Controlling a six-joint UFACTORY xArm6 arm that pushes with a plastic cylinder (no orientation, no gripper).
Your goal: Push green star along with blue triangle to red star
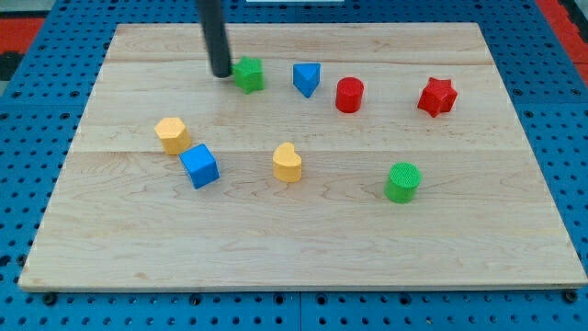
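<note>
The green star (248, 74) lies near the view's top, left of centre. My tip (221, 73) stands right at its left side, touching or nearly touching it. The blue triangle (307, 78) lies a short way to the right of the green star. The red star (437, 97) lies at the view's upper right. A red cylinder (349, 95) sits between the blue triangle and the red star.
A yellow hexagon block (172, 135) and a blue cube (199, 165) lie at the left of the wooden board (303, 248). A yellow heart block (288, 163) lies at the centre. A green cylinder (402, 182) lies at the lower right.
</note>
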